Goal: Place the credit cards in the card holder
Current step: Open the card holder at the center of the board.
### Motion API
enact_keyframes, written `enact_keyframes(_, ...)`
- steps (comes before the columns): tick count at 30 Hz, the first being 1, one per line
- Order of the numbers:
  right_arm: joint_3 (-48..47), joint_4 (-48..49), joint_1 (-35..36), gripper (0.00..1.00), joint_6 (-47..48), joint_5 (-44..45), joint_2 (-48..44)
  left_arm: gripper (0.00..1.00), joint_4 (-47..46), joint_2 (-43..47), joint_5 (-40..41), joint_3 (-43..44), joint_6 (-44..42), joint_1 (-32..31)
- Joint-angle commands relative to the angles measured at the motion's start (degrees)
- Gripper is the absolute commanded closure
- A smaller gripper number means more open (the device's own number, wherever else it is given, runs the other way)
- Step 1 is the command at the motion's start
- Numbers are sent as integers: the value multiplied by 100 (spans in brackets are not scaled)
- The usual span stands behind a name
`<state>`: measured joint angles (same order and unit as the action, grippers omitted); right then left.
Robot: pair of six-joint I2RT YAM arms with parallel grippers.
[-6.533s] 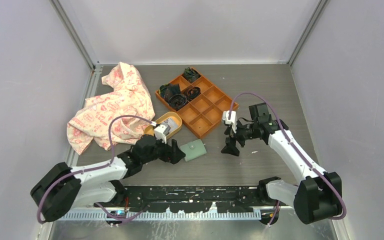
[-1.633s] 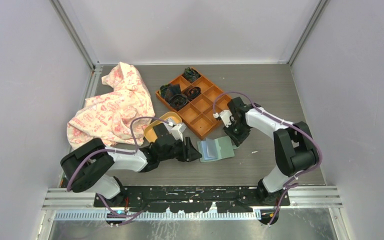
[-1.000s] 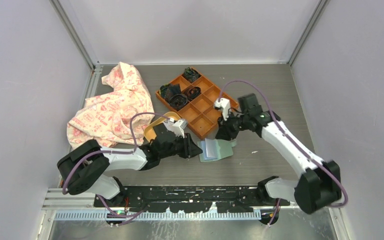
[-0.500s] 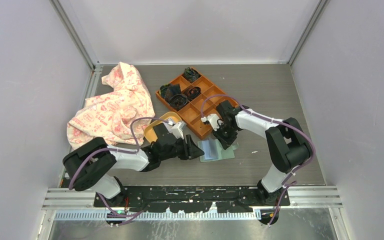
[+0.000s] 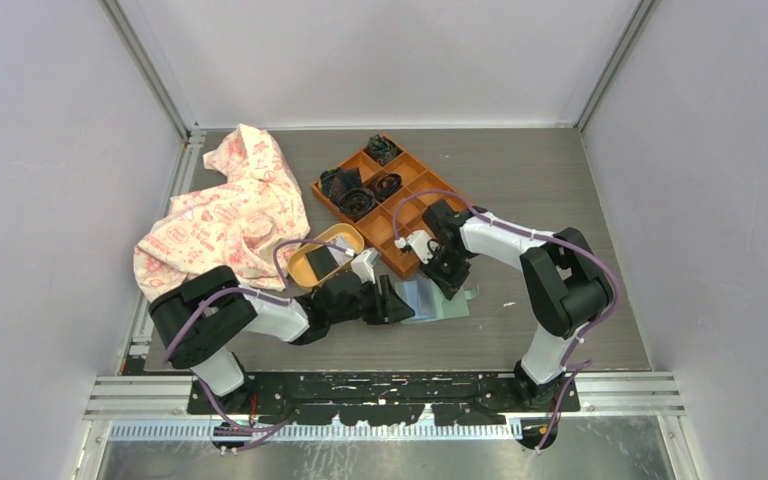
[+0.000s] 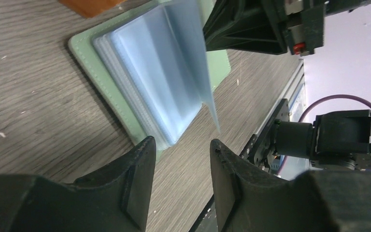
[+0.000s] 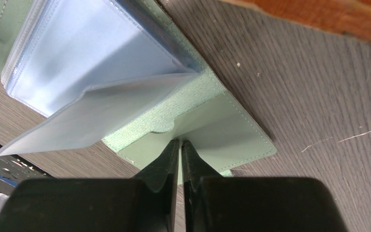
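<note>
Seen from above: one sage-green folding card holder lying open on the grey wood-grain table, about midway between the left and right edges and nearer the near edge than the far one. Touching or just short of its left side, left gripper, jaws parted, nothing between them. At its far side, right gripper, pointing down onto it. One yellow oval dish left of the card holder, with one black plastic credit card lying in it. One orange twelve-compartment tray beyond, towards the far edge, with dark bundles in a few compartments at its far-left end, number unclear. One crumpled cream-and-pink printed cloth by the left edge. From the left wrist: two black fingers spread apart and empty, close to the card holder's edge; inside it a stack of clear blue-tinted plastic sleeves, one leaf standing up, the rest flat, total not countable. From the right wrist: jaws all but closed, tips meeting at the rim of a green flap beside its rounded tab; flap pinched or only touched, cannot tell.
</note>
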<state>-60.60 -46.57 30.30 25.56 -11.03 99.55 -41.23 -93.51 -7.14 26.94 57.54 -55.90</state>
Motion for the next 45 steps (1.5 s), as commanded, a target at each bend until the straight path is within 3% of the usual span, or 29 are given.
enact_keyframes(1,4,-74,147,88,12,-488,206,55,-502,30,-21,199,-2,-65)
enact_keyframes(15,-18,-81,160,88,10,-453,188,53,16,-375,143,654,-42,-79)
enact_keyframes(30,-27,-87,155,87,10,-409,216,48,1801,202,958,1014,-477,-292)
enact_keyframes(45,-39,-111,169,86,24,-404,232,48,1572,-99,482,1252,-401,-325)
